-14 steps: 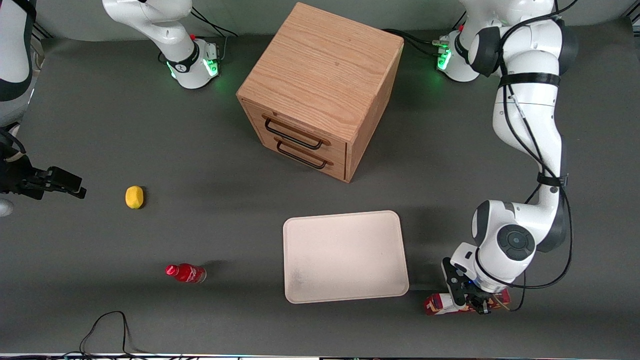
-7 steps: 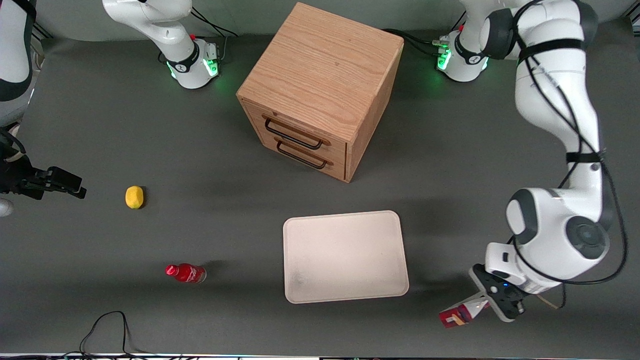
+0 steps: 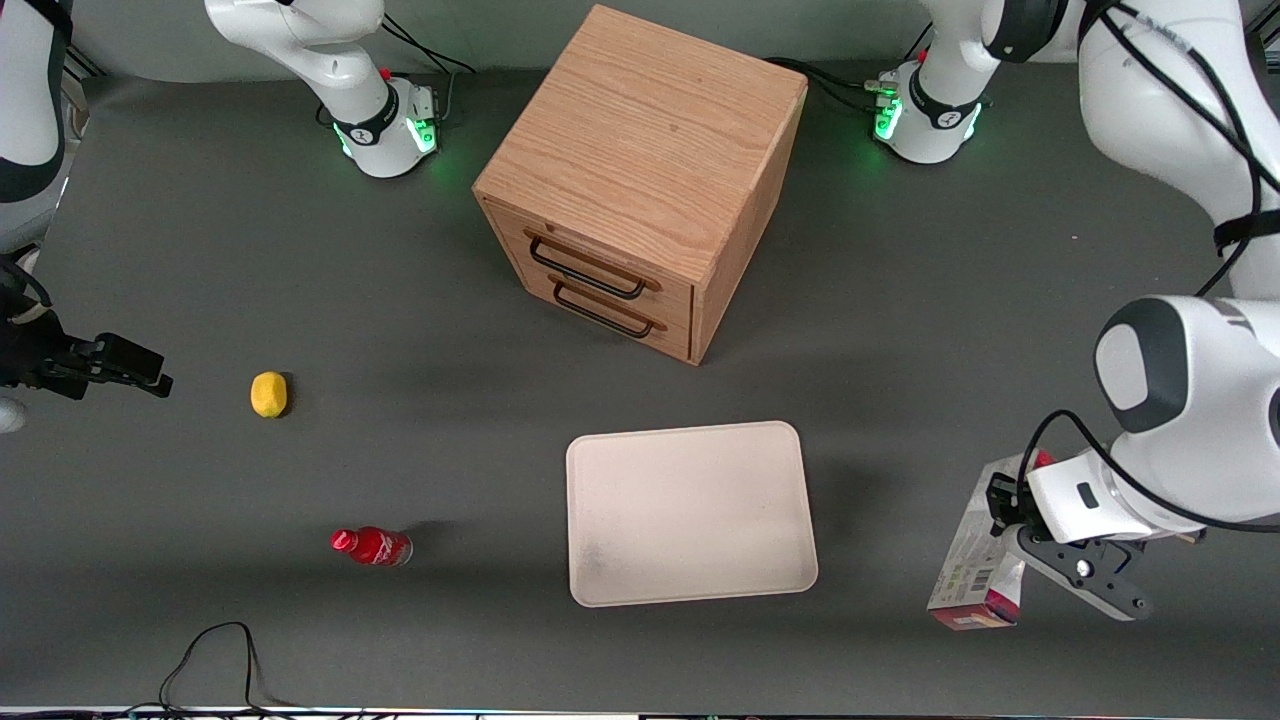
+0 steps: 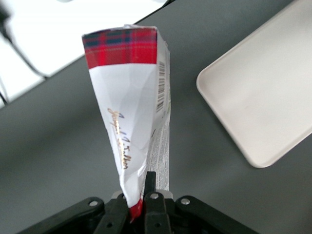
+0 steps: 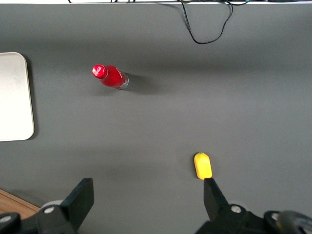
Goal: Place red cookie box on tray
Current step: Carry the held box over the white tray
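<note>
The red cookie box [image 3: 973,565] hangs in the air, well off the table, toward the working arm's end beside the tray [image 3: 690,512]. Its whitish printed face shows, with a red end pointing down. My left gripper [image 3: 1005,503] is shut on the box's upper end. In the left wrist view the fingers [image 4: 150,187] pinch the crumpled box [image 4: 131,112] at its red bottom edge, between gripper [image 4: 139,189] tips. The cream-white tray [image 4: 263,97] lies flat on the table with nothing on it.
A wooden drawer cabinet [image 3: 640,180] stands farther from the front camera than the tray. A small red bottle [image 3: 372,546] and a yellow lemon [image 3: 268,393] lie toward the parked arm's end. A black cable [image 3: 215,650] loops near the table's front edge.
The left gripper has lifted the box off the table and swung it toward the working arm's end. The box has turned from lying flat to hanging, whitish face showing.
</note>
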Action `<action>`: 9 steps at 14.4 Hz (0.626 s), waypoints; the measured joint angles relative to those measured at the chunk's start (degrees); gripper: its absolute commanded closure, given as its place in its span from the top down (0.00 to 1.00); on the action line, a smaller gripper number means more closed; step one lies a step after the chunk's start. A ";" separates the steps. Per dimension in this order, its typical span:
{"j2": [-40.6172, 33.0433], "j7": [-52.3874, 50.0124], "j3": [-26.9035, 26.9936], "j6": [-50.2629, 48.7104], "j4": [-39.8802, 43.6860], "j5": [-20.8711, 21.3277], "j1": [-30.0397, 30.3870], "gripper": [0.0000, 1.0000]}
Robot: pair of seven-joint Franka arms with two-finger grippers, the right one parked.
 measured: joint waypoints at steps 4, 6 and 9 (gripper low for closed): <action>-0.22 -23.95 -2.16 -2.01 0.35 0.17 -4.24 0.00; 0.49 -32.78 -2.61 -1.96 0.37 0.50 -7.14 0.00; 3.32 -40.81 -3.19 -0.97 0.34 1.07 -10.62 0.00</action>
